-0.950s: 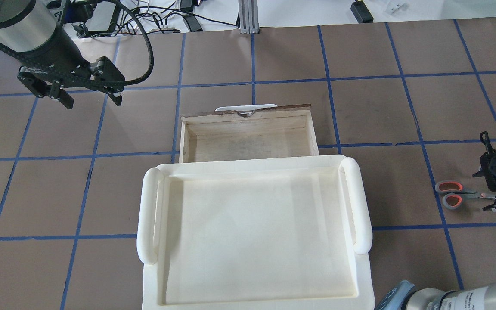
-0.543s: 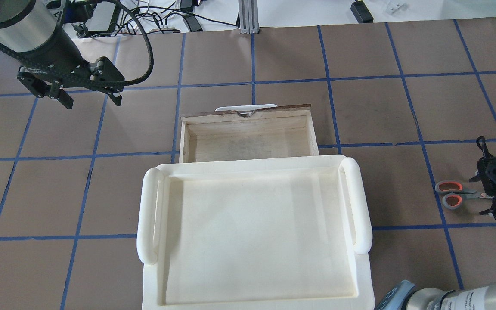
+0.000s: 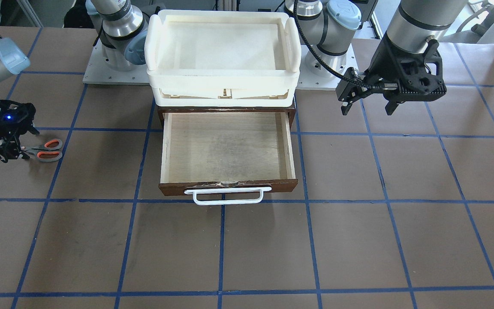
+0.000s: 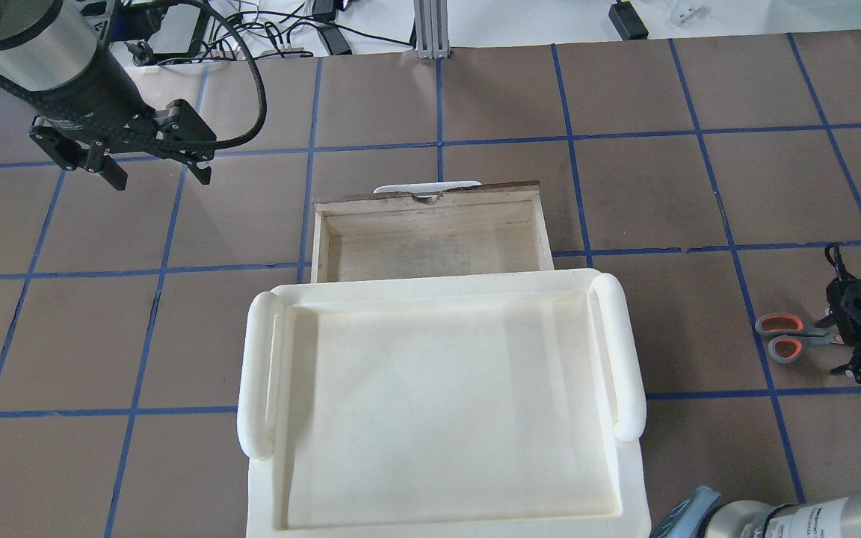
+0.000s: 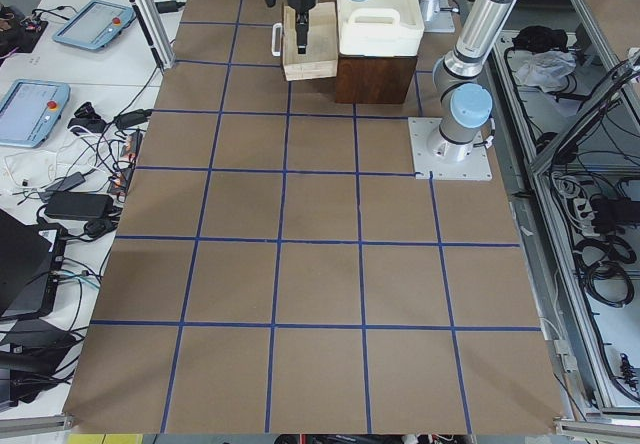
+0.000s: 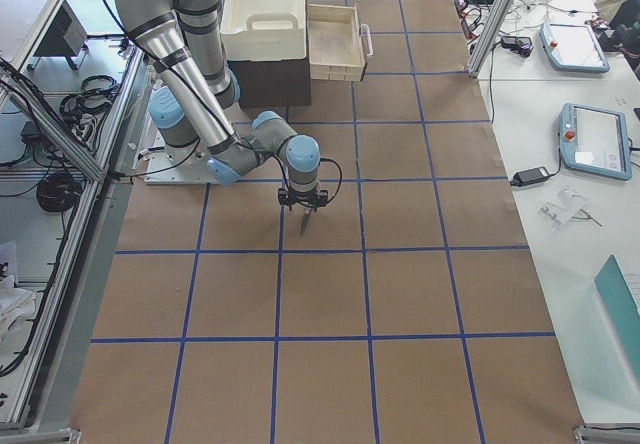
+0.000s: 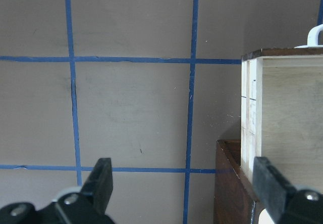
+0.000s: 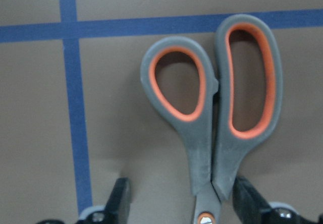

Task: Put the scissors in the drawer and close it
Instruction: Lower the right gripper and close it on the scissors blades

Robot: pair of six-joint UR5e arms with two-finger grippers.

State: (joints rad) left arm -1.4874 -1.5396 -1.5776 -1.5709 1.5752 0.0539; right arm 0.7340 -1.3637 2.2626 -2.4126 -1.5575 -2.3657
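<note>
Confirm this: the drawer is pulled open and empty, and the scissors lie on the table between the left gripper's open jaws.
Wrong arm. The scissors lie between the right gripper's open jaws, as the right wrist view shows; the left gripper hangs open far from them. The rest holds.

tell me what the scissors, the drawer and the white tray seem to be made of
The scissors: handles look like matte grey plastic, with orange-red liners in the loops, possibly rubbery. The drawer: pale bare plywood inside, grain and stains showing, with a dark-stained wood front. The tray: probably cream plastic, smooth and one colour, with moulded rounded edges.
</note>
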